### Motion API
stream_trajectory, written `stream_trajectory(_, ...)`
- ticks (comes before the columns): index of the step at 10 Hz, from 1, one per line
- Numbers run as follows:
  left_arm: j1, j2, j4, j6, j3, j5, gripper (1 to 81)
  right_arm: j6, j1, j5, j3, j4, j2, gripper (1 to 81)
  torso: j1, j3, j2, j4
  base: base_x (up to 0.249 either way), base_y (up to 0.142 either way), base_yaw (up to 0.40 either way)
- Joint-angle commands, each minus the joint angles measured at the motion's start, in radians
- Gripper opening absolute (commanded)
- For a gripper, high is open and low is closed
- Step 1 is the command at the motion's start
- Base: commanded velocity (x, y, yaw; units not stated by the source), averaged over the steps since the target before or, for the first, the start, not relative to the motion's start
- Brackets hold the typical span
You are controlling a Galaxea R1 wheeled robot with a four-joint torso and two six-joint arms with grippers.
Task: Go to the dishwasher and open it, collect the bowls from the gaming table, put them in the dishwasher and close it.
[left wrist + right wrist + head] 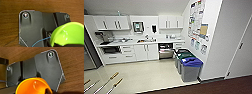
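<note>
A green bowl is gripped by the left gripper and an orange bowl by the right gripper. The dishwasher is seen ahead under the counter, apparently open; it is best approached squarely, well clear of the recycling bins, with both bowls kept level.

White cabinets under surface; sink mid-surface. Bins by poster wall. Foosball rods near. Brown floor below.

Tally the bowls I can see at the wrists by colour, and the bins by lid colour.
Green bowl: 1
Orange bowl: 1
Blue-lidded bin: 1
Green-lidded bin: 1
Dark-lidded bin: 1
Total: 5
</note>
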Motion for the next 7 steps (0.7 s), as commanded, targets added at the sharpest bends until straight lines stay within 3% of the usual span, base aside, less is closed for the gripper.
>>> stream_trajectory(1,-0.045,-0.016,-0.008,-0.003,0.004,0.04,1.0,-0.001,0.052,-0.047,-0.004,-0.006,-0.005,1.0,0.0,0.0,0.0,0.0,0.148,0.0,0.0)
stream_trajectory(7,-0.046,-0.019,-0.008,-0.004,0.004,0.04,1.0,-0.003,0.054,-0.047,-0.004,-0.006,-0.003,1.0,0.0,0.0,0.0,0.0,0.148,0.0,0.0)
